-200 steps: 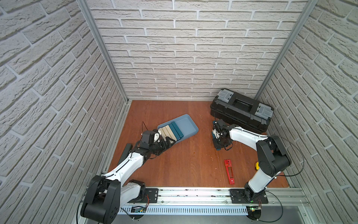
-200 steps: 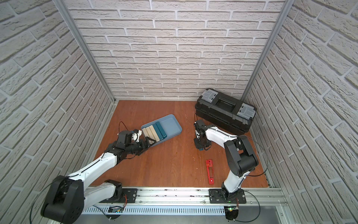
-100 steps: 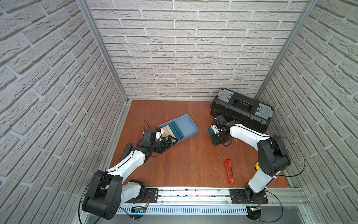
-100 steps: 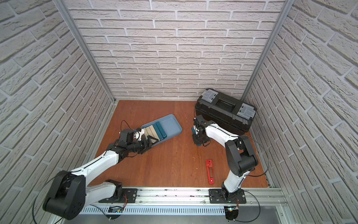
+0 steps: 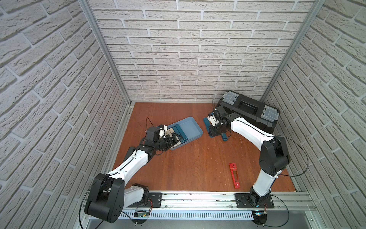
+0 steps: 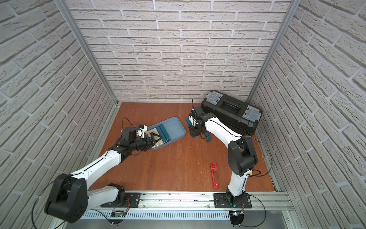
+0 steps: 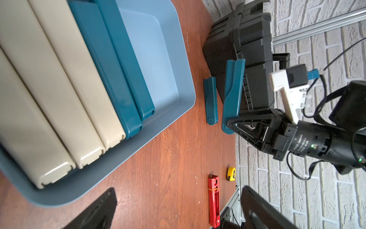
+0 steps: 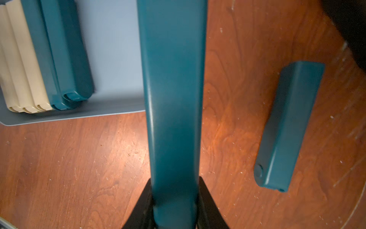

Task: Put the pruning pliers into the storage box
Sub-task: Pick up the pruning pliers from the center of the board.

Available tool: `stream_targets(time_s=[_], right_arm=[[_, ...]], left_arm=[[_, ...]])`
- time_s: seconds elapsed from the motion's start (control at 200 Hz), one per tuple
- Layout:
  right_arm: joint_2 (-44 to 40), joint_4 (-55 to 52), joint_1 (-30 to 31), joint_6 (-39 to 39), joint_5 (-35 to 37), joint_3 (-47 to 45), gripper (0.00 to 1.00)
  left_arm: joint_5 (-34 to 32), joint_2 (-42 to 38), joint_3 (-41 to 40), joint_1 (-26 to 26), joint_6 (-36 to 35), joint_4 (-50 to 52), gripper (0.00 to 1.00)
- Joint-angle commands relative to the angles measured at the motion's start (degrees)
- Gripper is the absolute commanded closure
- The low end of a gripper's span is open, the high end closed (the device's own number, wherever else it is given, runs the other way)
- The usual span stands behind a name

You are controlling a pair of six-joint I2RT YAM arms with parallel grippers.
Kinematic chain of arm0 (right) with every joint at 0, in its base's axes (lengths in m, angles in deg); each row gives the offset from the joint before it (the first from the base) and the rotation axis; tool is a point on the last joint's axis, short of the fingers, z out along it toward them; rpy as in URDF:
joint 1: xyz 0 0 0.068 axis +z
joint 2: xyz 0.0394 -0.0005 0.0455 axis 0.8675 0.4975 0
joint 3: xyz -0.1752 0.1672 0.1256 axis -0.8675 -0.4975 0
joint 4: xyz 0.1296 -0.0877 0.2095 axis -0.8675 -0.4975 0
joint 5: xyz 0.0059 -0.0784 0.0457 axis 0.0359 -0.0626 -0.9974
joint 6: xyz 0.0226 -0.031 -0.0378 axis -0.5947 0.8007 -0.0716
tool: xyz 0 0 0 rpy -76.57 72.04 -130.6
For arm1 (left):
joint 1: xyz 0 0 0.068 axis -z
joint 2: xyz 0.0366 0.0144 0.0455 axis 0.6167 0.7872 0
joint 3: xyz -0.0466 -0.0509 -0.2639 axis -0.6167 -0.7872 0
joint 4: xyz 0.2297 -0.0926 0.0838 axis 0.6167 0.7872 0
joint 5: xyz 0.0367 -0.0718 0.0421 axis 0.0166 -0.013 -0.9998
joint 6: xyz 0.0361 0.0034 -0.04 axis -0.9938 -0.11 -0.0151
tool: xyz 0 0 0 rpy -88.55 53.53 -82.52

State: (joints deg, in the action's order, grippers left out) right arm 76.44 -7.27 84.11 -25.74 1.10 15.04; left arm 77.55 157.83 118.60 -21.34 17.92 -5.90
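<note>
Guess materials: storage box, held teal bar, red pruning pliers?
The storage box: likely moulded plastic, matte light blue, rounded corners. The held teal bar: probably plastic, satin, soft highlight along its edge. The pruning pliers: bright red, smooth, plastic or painted metal; cannot tell.

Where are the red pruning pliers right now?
In both top views the slim bright red pruning pliers lie on the wooden tabletop at the robot's front right, beside the right arm's base; a yellow tape measure sits nearby.
</note>
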Motion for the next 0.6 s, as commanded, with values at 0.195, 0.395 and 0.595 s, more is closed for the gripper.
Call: stream_targets(time_s=[0.195, 0.395, 0.595], right_arm=[[7.78, -2.97, 3.9, 2.24, -3.11, 11.78, 0.87], [13.9, -4.19, 5.06, 3.1, -5.0, 18.56, 0.86], [19.52, -5.56, 6.1, 3.58, -6.82, 24.97, 0.86]], left_arm=[[-2.41, 2.43, 2.22, -3.26, -2.11, -0.02, 0.02], [-1.36, 4.25, 3.17, -6.89, -2.56, -0.55, 0.02], [-0.32, 6.54, 4.26, -9.56, -3.33, -0.64, 0.02]])
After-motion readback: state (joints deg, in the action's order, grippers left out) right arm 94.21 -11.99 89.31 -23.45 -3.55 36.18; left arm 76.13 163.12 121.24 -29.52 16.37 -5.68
